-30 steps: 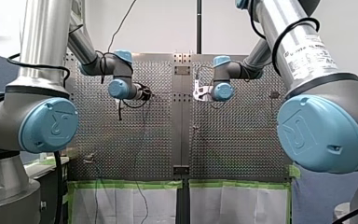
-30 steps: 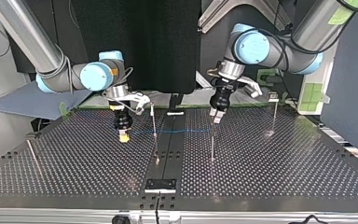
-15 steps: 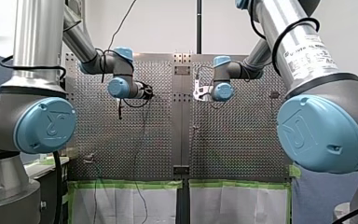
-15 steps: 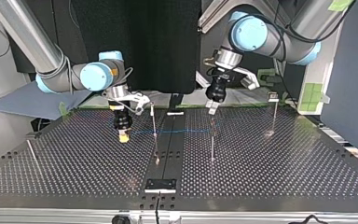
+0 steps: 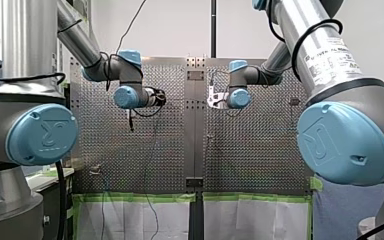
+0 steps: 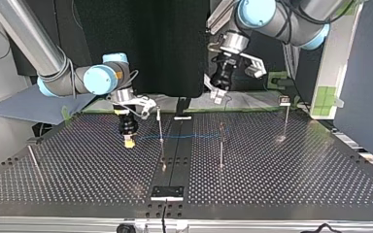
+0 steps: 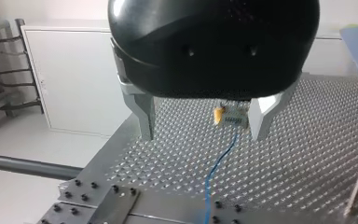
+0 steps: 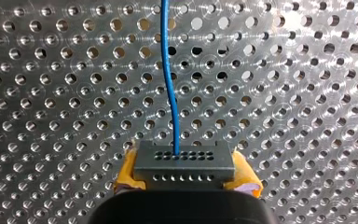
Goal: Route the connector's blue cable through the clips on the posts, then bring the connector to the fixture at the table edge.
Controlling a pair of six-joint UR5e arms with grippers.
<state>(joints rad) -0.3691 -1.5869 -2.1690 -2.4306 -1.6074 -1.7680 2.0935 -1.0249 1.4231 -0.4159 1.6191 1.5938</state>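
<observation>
In the top view my right gripper (image 6: pixel 128 142) hangs just above the perforated table (image 6: pixel 77 170), its yellow pads shut on the small grey connector (image 8: pixel 185 163). The blue cable (image 6: pixel 189 136) runs level from the connector past one thin post (image 6: pixel 161 125) to a second post (image 6: pixel 221 145). My left gripper (image 6: pixel 216 95) is raised well above that second post, tilted, with nothing in it. In the left wrist view its metal fingers (image 7: pixel 144 116) stand wide apart, and the connector (image 7: pixel 234 117) and blue cable (image 7: pixel 218 160) lie far ahead of them.
Two more posts stand on the table, one at the top view's right (image 6: pixel 285 119) and one at its left (image 6: pixel 33 159). A dark fixture plate (image 6: pixel 167 192) sits at the near edge, on the centre strip. Green tape edges the far side.
My left arm has lifted its gripper up and back from the second post, tilting it. The right gripper, connector and cable have stayed still.
</observation>
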